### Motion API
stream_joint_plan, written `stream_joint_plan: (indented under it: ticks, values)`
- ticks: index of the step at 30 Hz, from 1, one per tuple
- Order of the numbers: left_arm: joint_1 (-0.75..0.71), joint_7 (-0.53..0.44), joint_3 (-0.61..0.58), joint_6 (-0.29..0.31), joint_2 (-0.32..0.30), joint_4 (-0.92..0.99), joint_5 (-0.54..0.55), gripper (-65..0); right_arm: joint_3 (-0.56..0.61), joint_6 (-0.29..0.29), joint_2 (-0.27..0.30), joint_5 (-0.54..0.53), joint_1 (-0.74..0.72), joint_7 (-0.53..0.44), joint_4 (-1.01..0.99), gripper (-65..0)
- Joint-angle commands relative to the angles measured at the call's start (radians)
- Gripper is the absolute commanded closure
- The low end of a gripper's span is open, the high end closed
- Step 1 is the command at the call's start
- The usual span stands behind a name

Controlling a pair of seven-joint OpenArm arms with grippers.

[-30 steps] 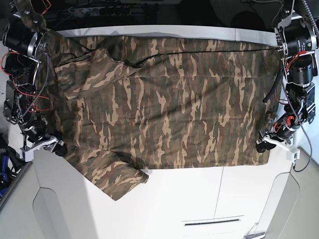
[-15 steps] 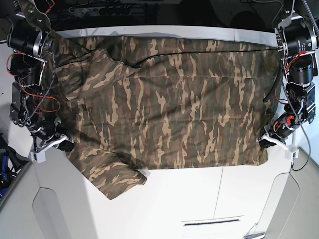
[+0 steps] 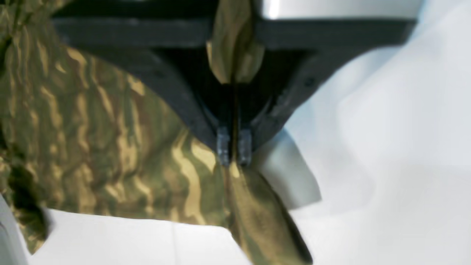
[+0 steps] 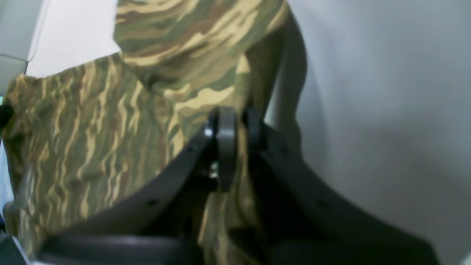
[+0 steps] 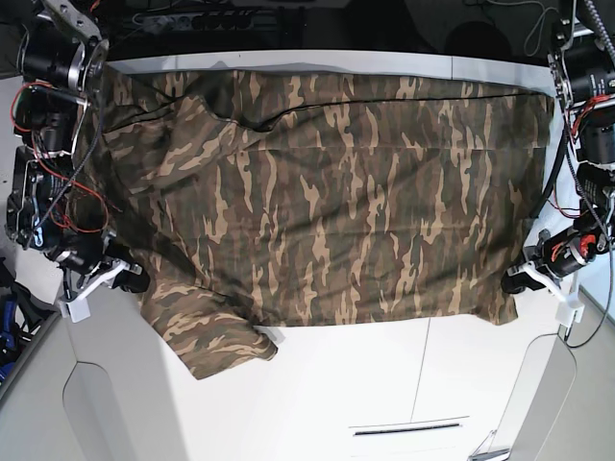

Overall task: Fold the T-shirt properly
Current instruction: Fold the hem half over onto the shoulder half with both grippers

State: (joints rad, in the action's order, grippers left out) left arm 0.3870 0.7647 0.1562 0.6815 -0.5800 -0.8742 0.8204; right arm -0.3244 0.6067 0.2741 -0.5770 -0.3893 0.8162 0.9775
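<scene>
We see one camouflage T-shirt [image 5: 327, 211] spread on the white table [image 5: 384, 384], both our grippers, left gripper [image 3: 233, 151] and right gripper [image 4: 235, 125], each clamped tight on a pinch of its cloth.

I see a white desk [image 5: 336, 384] with the camouflage T-shirt [image 5: 327, 192] spread flat over most of its far half, one sleeve [image 5: 207, 336] reaching onto the bare near part. The cloth runs nearly from one side edge to the other, and the desk's near half shows seams and a narrow slot [image 5: 408, 427].
</scene>
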Motion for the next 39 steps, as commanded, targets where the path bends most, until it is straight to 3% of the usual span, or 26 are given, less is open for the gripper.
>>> stream_joint_plan:
  ticks: [1, 6, 12, 15, 20, 25, 26, 29, 31, 36, 39]
  values:
    - [0.006, -0.002, 0.005, 0.017, -0.038, -0.036, 0.039, 0.0, -0.001, 0.008, 0.014, -0.018, 0.003, -0.006, 0.046, 0.0]
    - [-0.071, 0.040, 0.005, 0.017, -0.093, -0.134, 0.085, 0.0, -0.003, 0.007, 0.026, -0.029, 0.126, -0.003, 0.204, 0.0]
    - [-0.163, 0.048, 0.007, 0.017, -0.155, -0.241, 0.094, 0.0, -0.005, 0.007, 0.102, -0.116, 0.244, 0.016, 0.346, 0.0]
    - [-0.214, 0.063, 0.007, 0.017, -0.178, -0.294, 0.104, 0.0, -0.016, 0.007, 0.114, -0.139, 0.277, 0.059, 0.384, 0.0]
    - [-0.290, 0.063, 0.007, 0.017, -0.175, -0.358, 0.104, 0.0, -0.048, 0.006, 0.113, -0.174, 0.316, 0.084, 0.394, 0.0]
    - [-0.327, 0.062, 0.007, 0.017, -0.159, -0.371, 0.101, 0.0, -0.089, -0.001, 0.103, -0.109, 0.337, 0.082, 0.386, 0.0]
    - [-0.326, 0.062, 0.007, 0.017, -0.154, -0.371, 0.099, 0.0, -0.092, -0.001, 0.102, -0.094, 0.336, 0.074, 0.383, -5.1]
    - [-0.326, 0.051, 0.007, 0.017, -0.145, -0.371, 0.100, 0.0, -0.092, -0.004, 0.102, -0.089, 0.336, 0.032, 0.379, -35.1]
    - [-0.326, 0.045, 0.007, 0.017, -0.140, -0.371, 0.098, 0.0, -0.093, -0.005, 0.103, -0.081, 0.333, -0.007, 0.379, -45.6]
    - [-0.326, 0.044, 0.007, 0.017, -0.122, -0.371, 0.068, 0.0, -0.095, -0.009, 0.101, -0.050, 0.328, -0.171, 0.379, -45.6]
    - [-0.326, 0.043, 0.007, 0.017, -0.115, -0.371, 0.058, 0.0, -0.095, -0.021, 0.085, 0.022, 0.294, -0.214, 0.379, -45.6]
